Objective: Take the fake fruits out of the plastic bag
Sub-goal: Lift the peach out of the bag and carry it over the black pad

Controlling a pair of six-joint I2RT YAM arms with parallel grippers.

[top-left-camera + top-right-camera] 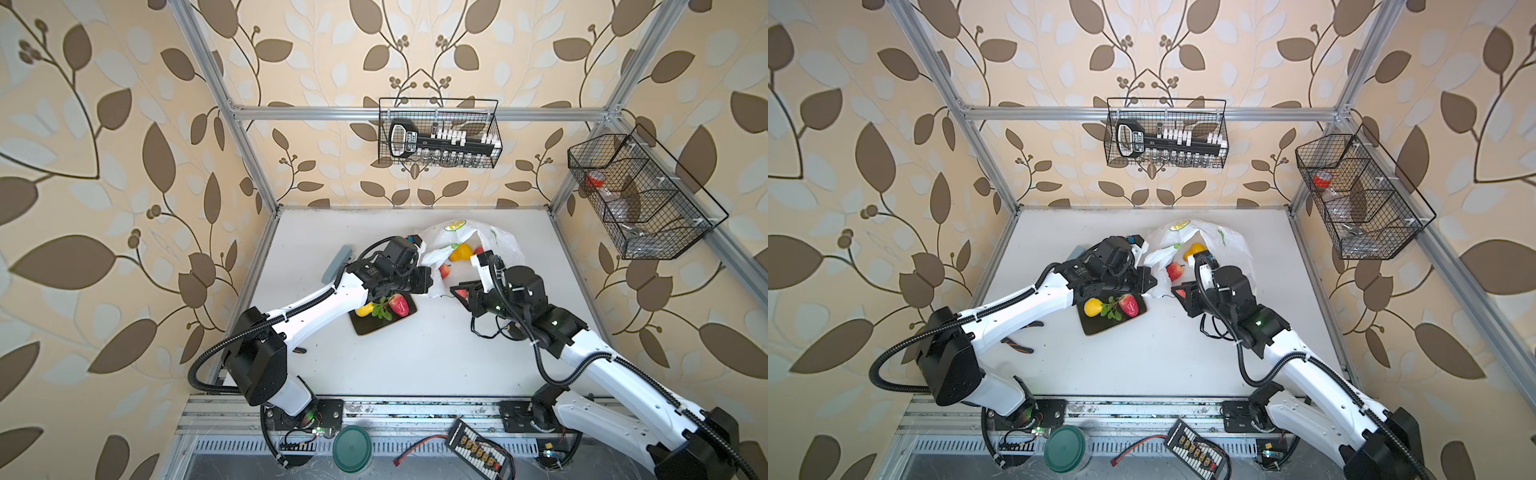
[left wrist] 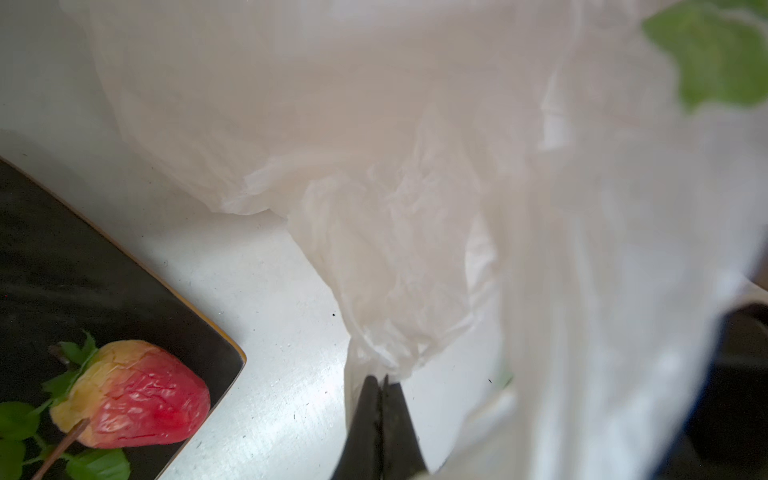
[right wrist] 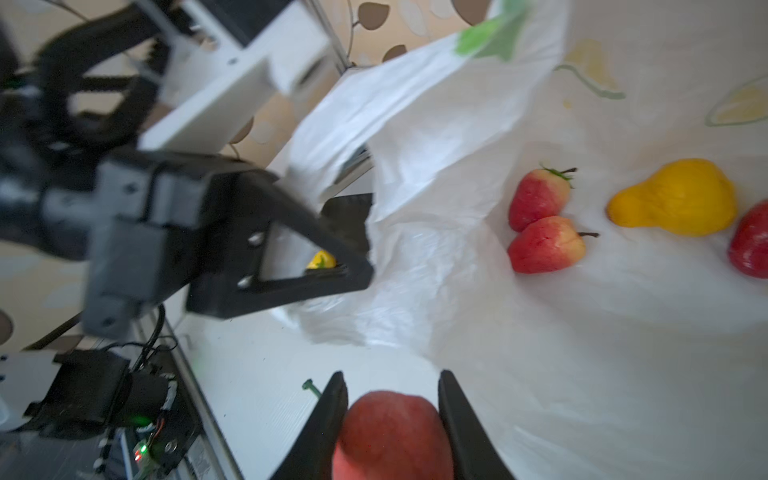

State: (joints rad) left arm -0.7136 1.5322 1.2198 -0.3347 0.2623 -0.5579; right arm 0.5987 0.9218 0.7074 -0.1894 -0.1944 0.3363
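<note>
The plastic bag [image 1: 494, 237] [image 3: 457, 145] lies at the back of the table with its mouth lifted. My left gripper [image 2: 382, 380] [image 1: 430, 276] is shut on the bag's rim, holding it up. Inside the bag lie a yellow fruit [image 3: 673, 199] [image 1: 461, 252], two strawberries [image 3: 538, 199] and another red fruit [image 3: 750, 245]. Just outside the mouth, my right gripper [image 3: 390, 380] [image 1: 459, 293] is shut on a round red fruit [image 3: 392, 432]. The dark tray [image 1: 370, 326] under the left arm holds a yellow fruit [image 1: 365, 309], green leaves [image 1: 381, 311] and a strawberry [image 2: 137, 395].
Wire baskets hang on the back wall [image 1: 438, 133] and the right wall [image 1: 640, 195]. A grey-blue object [image 1: 337, 262] lies left of the left arm, and pliers [image 1: 1017, 345] lie beneath it. A green lid [image 1: 352, 448] and a charger board [image 1: 480, 451] sit below the front rail.
</note>
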